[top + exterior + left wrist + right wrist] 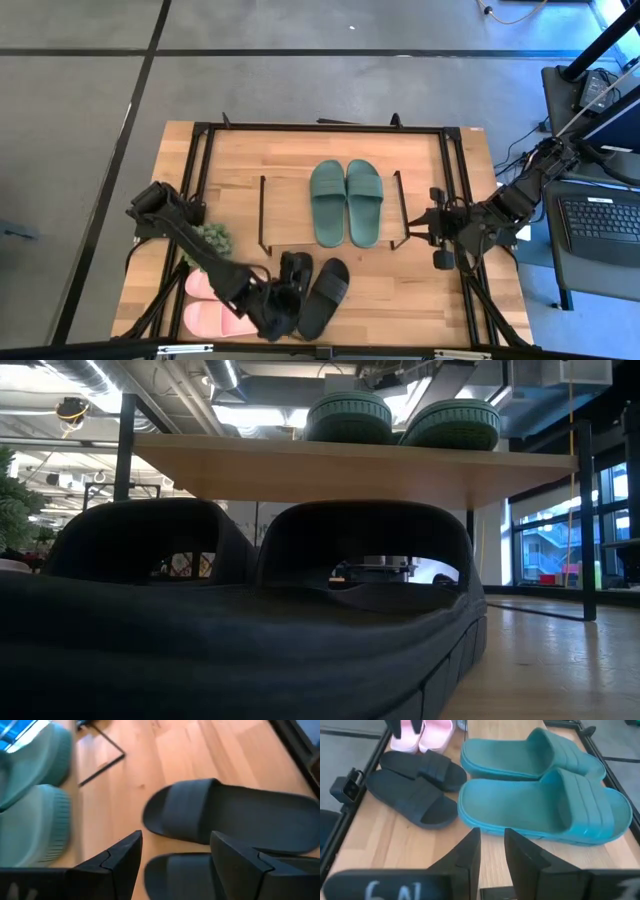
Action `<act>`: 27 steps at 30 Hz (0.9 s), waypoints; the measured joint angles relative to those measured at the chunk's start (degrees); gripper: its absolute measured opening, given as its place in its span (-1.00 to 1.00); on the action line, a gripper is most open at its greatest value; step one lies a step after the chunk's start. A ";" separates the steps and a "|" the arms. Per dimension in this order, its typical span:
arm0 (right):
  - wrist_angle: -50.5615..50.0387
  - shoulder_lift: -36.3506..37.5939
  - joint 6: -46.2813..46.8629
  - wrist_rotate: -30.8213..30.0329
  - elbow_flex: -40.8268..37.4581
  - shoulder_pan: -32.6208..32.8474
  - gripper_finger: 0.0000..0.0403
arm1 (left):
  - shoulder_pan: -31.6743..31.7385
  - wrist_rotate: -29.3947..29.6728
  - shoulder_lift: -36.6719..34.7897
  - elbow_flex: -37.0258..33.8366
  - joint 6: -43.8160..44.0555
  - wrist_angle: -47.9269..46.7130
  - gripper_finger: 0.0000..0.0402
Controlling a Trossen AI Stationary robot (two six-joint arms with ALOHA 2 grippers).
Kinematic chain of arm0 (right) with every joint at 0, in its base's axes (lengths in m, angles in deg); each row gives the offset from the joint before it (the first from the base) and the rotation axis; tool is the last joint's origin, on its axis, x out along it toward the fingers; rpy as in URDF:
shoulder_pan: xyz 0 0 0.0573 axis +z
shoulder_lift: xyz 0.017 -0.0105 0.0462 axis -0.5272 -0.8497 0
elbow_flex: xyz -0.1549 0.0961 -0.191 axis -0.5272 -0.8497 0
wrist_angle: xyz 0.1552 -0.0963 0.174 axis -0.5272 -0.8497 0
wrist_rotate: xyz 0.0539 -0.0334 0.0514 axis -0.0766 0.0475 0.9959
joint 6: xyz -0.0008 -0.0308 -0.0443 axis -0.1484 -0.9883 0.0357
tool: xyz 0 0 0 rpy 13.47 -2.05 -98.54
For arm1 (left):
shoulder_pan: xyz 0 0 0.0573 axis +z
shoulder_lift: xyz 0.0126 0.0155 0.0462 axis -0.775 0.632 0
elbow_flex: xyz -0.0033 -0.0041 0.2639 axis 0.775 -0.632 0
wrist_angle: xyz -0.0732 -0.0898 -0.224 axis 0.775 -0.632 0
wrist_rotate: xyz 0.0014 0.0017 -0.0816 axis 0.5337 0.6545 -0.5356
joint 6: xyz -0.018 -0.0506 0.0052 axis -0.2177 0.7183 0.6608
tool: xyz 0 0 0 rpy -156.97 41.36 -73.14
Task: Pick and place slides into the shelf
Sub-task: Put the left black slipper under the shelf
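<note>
High view, green pair: the dark green slides [346, 202] sit side by side on top of the shelf [290, 205], mid-counter
High view, black pair: the black slides [318, 288] lie on the counter [470, 160] near its front edge, in front of the shelf
High view, pink pair: the light pink slides [208, 305] are just beside the black ones, at the front left corner
High view, left arm: it reaches along the front and the left hand [284, 306] is right over the left-most black slide
High view, right arm: it waits by the shelf's right side, right hand [428, 228] just off the wire legs
High view, extra: a small green plant [212, 238] stands close behind the pink pair
Low view: the black pair fills the front, soles flat on the counter; behind and above, the shelf board carries the green pair; no hand shows here
Left wrist view: the fingers [125, 860] are part open, straddling the nearer black slide's strap; whether they touch it I cannot tell
Right wrist view: the fingers [470, 855] are nearly together with a narrow gap, nothing held; the green pair is straight ahead, the black pair to its left, the pink pair beyond
</note>
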 joint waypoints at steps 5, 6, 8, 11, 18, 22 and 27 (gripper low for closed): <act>0.64 -0.46 0.13 -0.01 0.00 -0.02 -0.56 | -2.12 0.07 3.00 0.00 1.02 0.14 0.13; 0.75 -0.70 0.15 -0.01 0.00 -0.02 -0.56 | -2.43 0.05 3.66 0.00 1.90 0.12 0.13; 1.41 -1.28 0.16 -0.03 0.00 -0.02 -0.56 | -2.79 0.17 4.72 0.00 3.59 0.12 0.13; 2.22 -2.27 0.20 -0.03 0.00 -0.02 -0.56 | -2.97 0.28 6.39 0.00 5.57 -0.07 0.13; 2.37 -4.40 0.17 -0.01 -0.02 -0.02 -0.56 | -2.26 0.57 9.92 0.00 6.41 -1.14 0.13; 2.32 -4.84 0.13 0.05 -0.04 -0.02 -0.56 | -2.15 1.75 10.57 0.00 7.47 -4.30 0.13; 2.00 -4.84 0.00 0.07 -0.05 -0.02 -0.56 | -1.50 2.17 10.82 0.00 13.61 -9.19 0.13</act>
